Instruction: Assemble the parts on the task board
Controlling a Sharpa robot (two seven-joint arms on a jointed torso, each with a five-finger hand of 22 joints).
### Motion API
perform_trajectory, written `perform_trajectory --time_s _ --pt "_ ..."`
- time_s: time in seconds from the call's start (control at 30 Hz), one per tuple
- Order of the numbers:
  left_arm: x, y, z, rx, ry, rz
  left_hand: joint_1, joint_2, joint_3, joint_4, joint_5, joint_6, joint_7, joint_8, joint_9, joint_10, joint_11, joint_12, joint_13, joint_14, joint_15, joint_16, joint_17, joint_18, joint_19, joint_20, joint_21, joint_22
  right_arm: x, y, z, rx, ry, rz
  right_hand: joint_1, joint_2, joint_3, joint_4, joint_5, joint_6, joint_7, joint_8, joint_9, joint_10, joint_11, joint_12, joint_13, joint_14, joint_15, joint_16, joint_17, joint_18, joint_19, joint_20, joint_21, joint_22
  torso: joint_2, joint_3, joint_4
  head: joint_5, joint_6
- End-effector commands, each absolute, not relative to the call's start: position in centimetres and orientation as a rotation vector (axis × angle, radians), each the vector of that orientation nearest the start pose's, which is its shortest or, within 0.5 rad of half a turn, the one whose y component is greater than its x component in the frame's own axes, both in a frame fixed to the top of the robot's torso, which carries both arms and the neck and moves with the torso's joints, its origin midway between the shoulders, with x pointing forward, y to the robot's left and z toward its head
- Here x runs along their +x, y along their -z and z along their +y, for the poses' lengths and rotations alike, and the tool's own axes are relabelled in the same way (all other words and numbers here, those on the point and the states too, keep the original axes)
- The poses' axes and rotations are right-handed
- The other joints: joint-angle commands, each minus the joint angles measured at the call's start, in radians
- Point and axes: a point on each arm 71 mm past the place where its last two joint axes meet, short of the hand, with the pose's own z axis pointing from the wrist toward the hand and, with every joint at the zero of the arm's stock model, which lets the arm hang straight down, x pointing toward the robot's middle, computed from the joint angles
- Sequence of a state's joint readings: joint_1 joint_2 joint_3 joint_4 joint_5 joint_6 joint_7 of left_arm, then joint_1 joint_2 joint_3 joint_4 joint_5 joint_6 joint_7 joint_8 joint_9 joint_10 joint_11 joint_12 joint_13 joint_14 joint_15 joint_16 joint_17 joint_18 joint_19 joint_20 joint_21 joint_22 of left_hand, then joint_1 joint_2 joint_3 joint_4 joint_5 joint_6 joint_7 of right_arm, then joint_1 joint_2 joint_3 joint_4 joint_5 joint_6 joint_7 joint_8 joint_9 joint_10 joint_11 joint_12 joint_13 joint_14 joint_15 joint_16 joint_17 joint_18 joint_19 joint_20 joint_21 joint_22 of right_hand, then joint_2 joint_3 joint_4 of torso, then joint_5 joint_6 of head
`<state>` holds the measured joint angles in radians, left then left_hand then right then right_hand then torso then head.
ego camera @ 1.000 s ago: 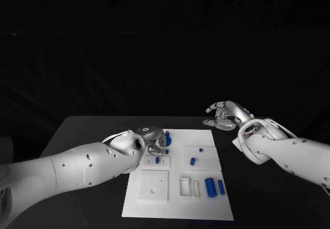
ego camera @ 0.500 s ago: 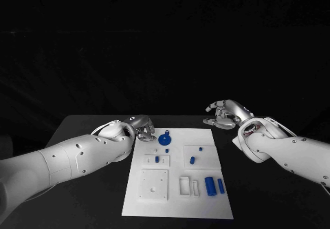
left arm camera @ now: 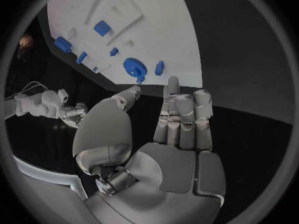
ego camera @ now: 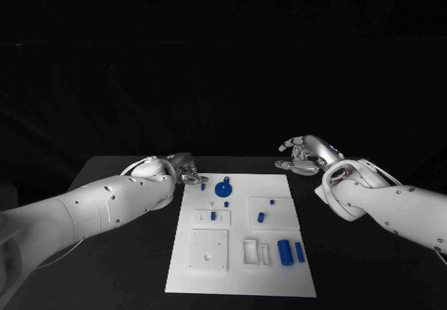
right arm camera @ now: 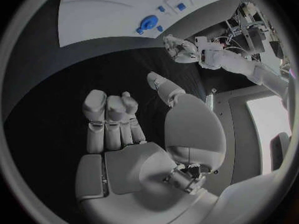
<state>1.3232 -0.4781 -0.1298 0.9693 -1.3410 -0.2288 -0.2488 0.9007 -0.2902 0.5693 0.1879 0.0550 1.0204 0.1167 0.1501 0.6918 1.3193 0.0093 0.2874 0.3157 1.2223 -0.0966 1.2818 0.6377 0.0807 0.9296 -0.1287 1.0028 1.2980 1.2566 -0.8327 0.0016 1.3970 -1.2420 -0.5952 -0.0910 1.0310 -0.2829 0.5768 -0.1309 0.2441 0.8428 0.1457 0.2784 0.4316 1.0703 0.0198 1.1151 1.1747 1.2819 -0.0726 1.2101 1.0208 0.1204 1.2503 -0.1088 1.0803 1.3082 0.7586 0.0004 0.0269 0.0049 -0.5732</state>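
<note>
Hands are empty beside the task board (ego camera: 240,284): left hand (ego camera: 185,170) spread near its far-left corner, right hand (ego camera: 305,155) loosely curled beyond its far-right corner. Small blue peg (ego camera: 223,189) is lying nearest the left hand.

Head camera looks down on the surface (ego camera: 121,169) from above; each wrist camera sits close behind its fingers (left arm camera: 181,115). All share the white board (ego camera: 240,271).

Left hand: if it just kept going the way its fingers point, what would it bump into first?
Probably the small blue peg near the task board edge: the left hand is open, fingertips aimed at it, with bare table between. Depth is hard to judge.
</note>
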Motion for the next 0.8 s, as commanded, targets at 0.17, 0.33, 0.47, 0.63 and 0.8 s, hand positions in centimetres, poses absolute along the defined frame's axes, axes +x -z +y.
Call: perform_trajectory --time_s 0.17,0.33,0.47,0.63,0.8 --pt "59.67 18.63 18.67 -0.02 0.229 1.876 0.034 0.0 -0.021 0.038 -0.006 0.004 -0.013 0.017 0.008 0.003 -0.011 0.051 0.031 0.008 -0.016 0.025 0.013 0.038 0.011 -0.053 0.013 0.006 52.55 13.31 -24.35 0.192 -0.634 1.373 -0.006 0.007 -0.002 0.007 0.008 0.005 0.005 0.0 -0.001 -0.02 0.016 0.005 -0.002 0.008 -0.002 -0.004 0.001 0.141 0.002 -0.008 -0.005 0.007 0.001 0.0006 -0.0005 -0.001 -0.001" --pt "59.92 18.87 18.83 -0.018 0.219 1.923 0.077 0.017 -0.038 0.061 -0.006 0.014 -0.02 0.033 0.017 -0.005 -0.019 0.101 0.061 0.009 -0.024 0.048 0.027 0.035 0.015 -0.061 0.022 0.011 52.58 13.32 -24.35 0.192 -0.634 1.374 -0.009 0.006 -0.004 0.009 0.011 0.005 0.004 0.0 -0.002 -0.019 0.016 0.006 -0.002 0.009 -0.002 -0.004 0.002 0.141 0.003 -0.008 -0.005 0.007 0.001 0.001 -0.0013 -0.002 -0.003" --pt "60.06 18.86 18.78 -0.027 0.228 1.948 0.094 0.031 -0.051 0.071 -0.006 0.016 -0.022 0.038 0.02 -0.014 -0.02 0.117 0.07 0.007 -0.025 0.055 0.031 0.032 0.013 -0.063 0.025 0.014 52.58 13.32 -24.28 0.191 -0.635 1.374 -0.009 0.006 -0.005 0.01 0.013 0.005 0.004 0.0 -0.002 -0.018 0.016 0.006 -0.003 0.009 -0.002 -0.004 0.002 0.141 0.003 -0.009 -0.005 0.007 0.001 0.0018 -0.0009 -0.001 -0.004" --pt "60.1 18.88 18.51 -0.043 0.25 1.97 0.1 0.037 -0.061 0.079 -0.006 0.012 -0.021 0.037 0.019 -0.019 -0.019 0.122 0.073 0.005 -0.024 0.056 0.033 0.031 0.01 -0.064 0.026 0.015 52.6 13.32 -24.2 0.191 -0.636 1.374 -0.01 0.006 -0.005 0.011 0.014 0.005 0.004 0.0 -0.002 -0.018 0.016 0.007 -0.003 0.009 -0.002 -0.004 0.002 0.141 0.003 -0.009 -0.005 0.007 0.001 0.0018 -0.0004 -0.001 -0.006" --pt "60.11 18.88 18.18 -0.048 0.265 1.973 0.109 0.044 -0.072 0.083 -0.006 0.01 -0.02 0.038 0.019 -0.023 -0.019 0.125 0.074 0.003 -0.023 0.056 0.033 0.029 0.008 -0.066 0.026 0.016 52.6 13.32 -24.22 0.191 -0.636 1.373 -0.01 0.006 -0.005 0.012 0.014 0.005 0.004 0.0 -0.002 -0.018 0.016 0.007 -0.003 0.009 -0.002 -0.004 0.002 0.141 0.003 -0.009 -0.005 0.007 0.001 0.0015 -0.0013 -0.002 -0.009"
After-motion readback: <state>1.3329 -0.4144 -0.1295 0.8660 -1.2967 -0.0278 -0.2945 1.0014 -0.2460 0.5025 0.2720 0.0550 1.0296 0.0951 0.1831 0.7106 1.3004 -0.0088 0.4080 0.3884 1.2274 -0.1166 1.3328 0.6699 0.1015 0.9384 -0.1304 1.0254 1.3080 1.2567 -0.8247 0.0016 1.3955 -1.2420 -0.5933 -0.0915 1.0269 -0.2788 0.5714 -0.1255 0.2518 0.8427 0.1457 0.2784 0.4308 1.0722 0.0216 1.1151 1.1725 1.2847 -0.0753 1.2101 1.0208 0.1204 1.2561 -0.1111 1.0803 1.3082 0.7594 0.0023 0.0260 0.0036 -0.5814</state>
